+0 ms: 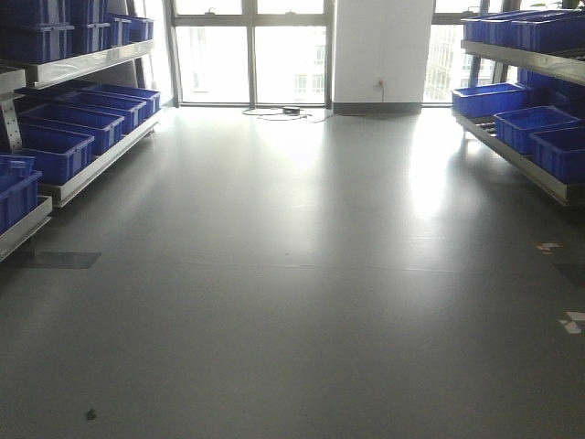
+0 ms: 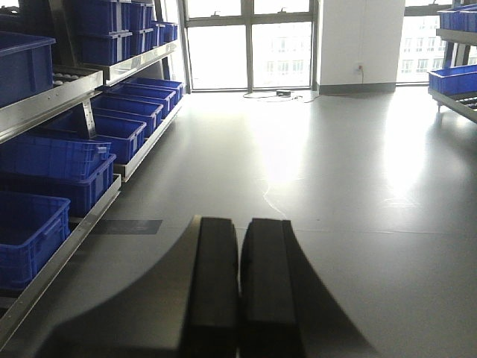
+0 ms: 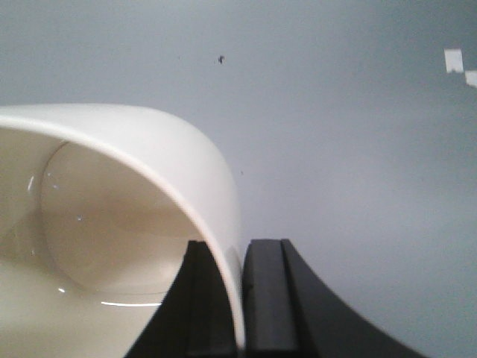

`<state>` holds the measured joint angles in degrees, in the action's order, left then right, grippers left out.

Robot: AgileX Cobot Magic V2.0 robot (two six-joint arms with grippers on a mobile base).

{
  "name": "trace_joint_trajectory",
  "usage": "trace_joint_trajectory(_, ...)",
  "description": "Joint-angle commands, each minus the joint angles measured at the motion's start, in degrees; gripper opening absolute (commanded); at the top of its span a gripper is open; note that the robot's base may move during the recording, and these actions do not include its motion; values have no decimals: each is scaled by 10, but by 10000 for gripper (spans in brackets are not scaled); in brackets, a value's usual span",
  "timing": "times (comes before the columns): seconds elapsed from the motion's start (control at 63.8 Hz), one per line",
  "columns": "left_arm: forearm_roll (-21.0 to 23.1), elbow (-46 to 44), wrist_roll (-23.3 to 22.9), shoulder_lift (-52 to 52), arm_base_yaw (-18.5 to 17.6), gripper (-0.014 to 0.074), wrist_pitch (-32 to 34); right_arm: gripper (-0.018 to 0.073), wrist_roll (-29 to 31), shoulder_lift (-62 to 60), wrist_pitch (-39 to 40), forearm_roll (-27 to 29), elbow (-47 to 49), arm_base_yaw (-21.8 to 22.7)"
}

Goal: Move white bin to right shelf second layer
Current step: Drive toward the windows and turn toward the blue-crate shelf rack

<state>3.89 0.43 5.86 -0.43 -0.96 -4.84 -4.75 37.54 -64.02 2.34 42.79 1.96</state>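
While the right pincer point(image 3: 240, 257) is clamped on the wall of the white bin point(image 3: 127, 164), one finger inside the rim and one outside, you are in the carry step. The bin hangs over bare grey floor point(image 3: 350, 149), on no rack yet.

Left pincer point(image 2: 240, 231): jaws together, nothing held.

Next move, as judged: bring the base round to the right shelf point(image 1: 516, 155) and raise the bin to its second layer. Which level counts as second cannot be told from here.

Obstacles: blue crates point(image 1: 548, 123) sit on both visible levels, so you need a free stretch of rollers. The aisle looks open. Tape marks point(image 1: 571, 322) lie near that rack, and a cable point(image 1: 283, 113) lies far off by the window.
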Motion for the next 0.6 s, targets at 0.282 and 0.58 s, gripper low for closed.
trace_joint_trajectory(0.282,3,21,-1,-8,-2,85,48,57,3,1,33,1,16,-1)
trace_joint_trajectory(0.58,3,21,-1,-8,-2,85,48,57,3,1,33,1,16,-1)
